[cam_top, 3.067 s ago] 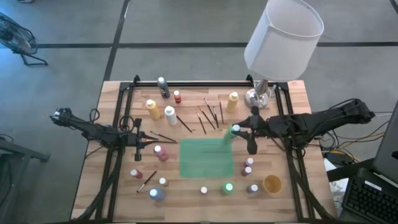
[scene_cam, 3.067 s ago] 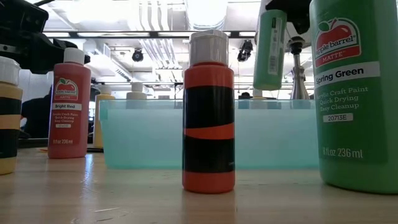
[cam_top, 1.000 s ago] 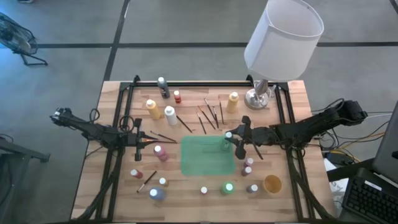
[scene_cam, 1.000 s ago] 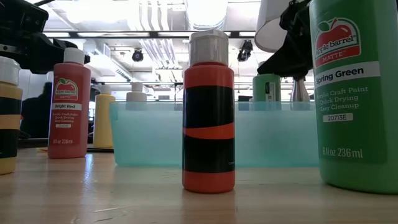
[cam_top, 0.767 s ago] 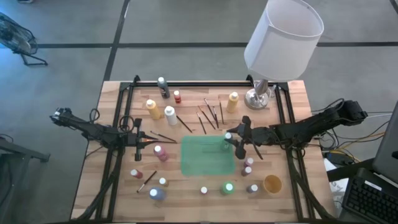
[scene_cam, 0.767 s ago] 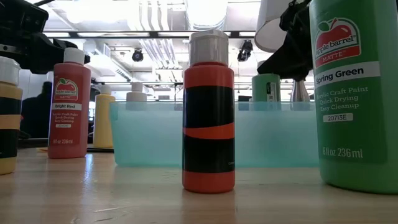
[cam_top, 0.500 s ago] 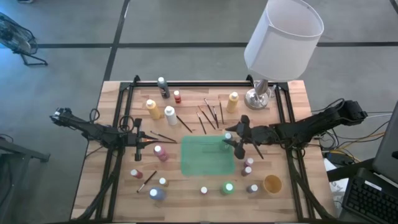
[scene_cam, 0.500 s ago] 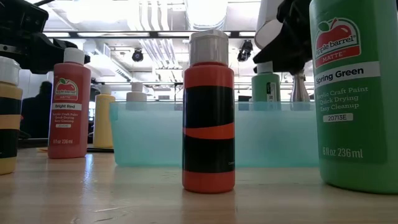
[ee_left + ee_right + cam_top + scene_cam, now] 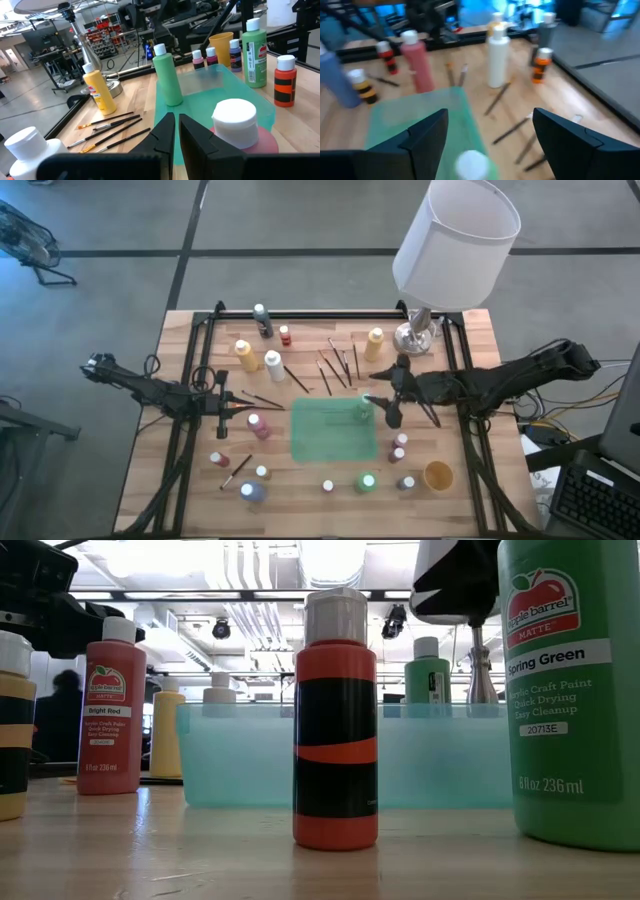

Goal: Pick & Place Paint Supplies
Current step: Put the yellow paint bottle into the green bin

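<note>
A green paint bottle (image 9: pixel 362 410) with a white cap (image 9: pixel 472 162) stands upright on its base in the far right corner of the translucent green tray (image 9: pixel 325 442). It also shows in the low view (image 9: pixel 427 675) and in the left wrist view (image 9: pixel 167 75). My right gripper (image 9: pixel 384 395) hangs open just above and to the right of the bottle, its fingers (image 9: pixel 427 132) wide apart and clear of the cap. At the table's left, my left gripper (image 9: pixel 234 412) waits shut beside a pink bottle (image 9: pixel 240 130). Thin dark brushes (image 9: pixel 335 367) lie beyond the tray.
A lamp (image 9: pixel 418 332) with a big white shade (image 9: pixel 457 240) stands at the back right. A tan cup (image 9: pixel 438 475) sits at the front right. Other bottles stand around the tray: yellow (image 9: pixel 244 355), white (image 9: pixel 274 365), red (image 9: pixel 335 740) and spring green (image 9: pixel 570 690).
My right gripper has opened and let go of the green bottle, then risen clear of it and drawn back a little toward the table's right edge. The bottle stays upright in the tray.
</note>
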`<state>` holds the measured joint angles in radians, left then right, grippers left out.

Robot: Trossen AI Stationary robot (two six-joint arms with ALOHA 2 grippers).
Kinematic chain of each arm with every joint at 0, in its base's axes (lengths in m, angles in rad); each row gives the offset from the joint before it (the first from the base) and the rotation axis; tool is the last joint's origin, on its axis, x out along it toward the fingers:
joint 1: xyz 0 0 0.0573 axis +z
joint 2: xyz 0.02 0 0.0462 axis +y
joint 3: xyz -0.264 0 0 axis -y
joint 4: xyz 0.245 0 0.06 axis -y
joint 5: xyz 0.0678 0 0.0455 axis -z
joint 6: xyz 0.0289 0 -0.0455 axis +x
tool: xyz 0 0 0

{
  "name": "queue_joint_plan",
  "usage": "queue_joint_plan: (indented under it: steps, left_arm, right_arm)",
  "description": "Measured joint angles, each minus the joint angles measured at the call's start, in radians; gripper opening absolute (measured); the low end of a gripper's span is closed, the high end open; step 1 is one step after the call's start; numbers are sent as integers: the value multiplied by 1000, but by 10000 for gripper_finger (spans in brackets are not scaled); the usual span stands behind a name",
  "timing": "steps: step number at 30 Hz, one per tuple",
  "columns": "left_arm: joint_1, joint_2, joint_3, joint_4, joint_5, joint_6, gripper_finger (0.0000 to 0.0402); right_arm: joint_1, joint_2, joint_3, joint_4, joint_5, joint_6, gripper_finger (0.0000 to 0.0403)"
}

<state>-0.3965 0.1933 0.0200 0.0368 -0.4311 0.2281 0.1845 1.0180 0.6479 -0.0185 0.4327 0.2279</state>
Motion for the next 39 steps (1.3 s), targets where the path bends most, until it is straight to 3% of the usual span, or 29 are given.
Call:
queue_joint_plan:
  steps: [8,13,17,24,29,39]
  left_arm:
    - [0,0,0,0,0,0,30]
    - [0,0,0,0,0,0,30]
    - [0,0,0,0,0,0,30]
    - [0,0,0,0,0,0,30]
    - [0,0,0,0,0,0,30]
    - [0,0,0,0,0,0,30]
  right_arm:
    - [-105,-94,-16,-125,72,14,258]
    - [-218,-87,-20,-166,49,16,253]
    - [-308,-75,-28,-159,-42,9,260]
    - [-438,-58,-47,-153,-48,-15,280]
    - [-519,-51,-82,-66,-85,-26,280]
    - [-620,-51,-164,118,-208,-49,244]
